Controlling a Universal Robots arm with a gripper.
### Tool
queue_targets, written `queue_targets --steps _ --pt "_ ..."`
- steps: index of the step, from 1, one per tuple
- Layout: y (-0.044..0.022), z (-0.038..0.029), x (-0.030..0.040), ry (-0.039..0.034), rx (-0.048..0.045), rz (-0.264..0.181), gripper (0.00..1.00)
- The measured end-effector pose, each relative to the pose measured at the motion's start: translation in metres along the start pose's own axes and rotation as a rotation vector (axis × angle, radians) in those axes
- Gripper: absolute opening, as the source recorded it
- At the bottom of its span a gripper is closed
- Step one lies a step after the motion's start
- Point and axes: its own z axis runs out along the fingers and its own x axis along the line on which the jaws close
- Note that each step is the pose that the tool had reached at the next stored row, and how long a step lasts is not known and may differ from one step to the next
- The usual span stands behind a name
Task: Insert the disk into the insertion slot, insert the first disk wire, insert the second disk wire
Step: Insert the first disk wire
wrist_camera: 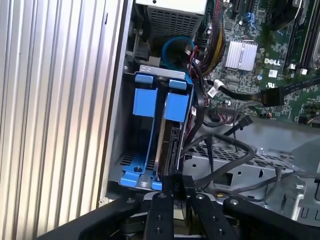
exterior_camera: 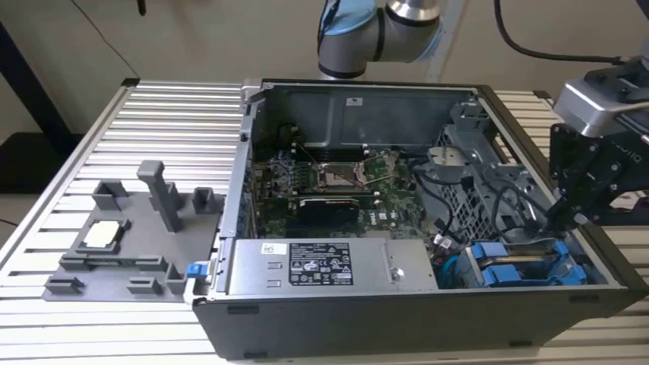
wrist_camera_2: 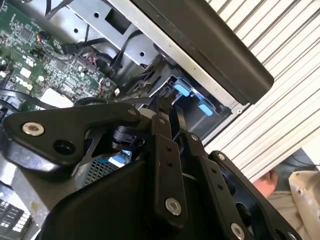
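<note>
We see soft, even light all around. The ribbed counter shines bright, and the computer case is darker inside.

I get the exterior view high and set back, looking down into the whole open computer case. Both wrist views ride close, sharing the drive cage and motherboard.

Robot arm: silver-grey rounded joint housings, light blue caps seen in exterior view. Thick black cable routed alongside. Grey block-shaped wrist housing mounted above matte black hand. In both wrist views, hand built from flat black linkage bars, silver screw heads set at pivots. Narrow black fingers dotted with small screws.
</note>
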Motion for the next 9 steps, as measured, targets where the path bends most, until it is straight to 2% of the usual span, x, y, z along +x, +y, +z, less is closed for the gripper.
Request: queue_targets --steps 4,7,9 --pt "0.0005 0.0029 0.0 0.0016 -0.0028 0.037 0.19" --pt "0.0009 0.0043 0.0002 -0.0014 -0.0092 0.04 0.19" --pt "0.0009 0.0048 0.0003 -0.0068 -0.0139 0.044 0.19"
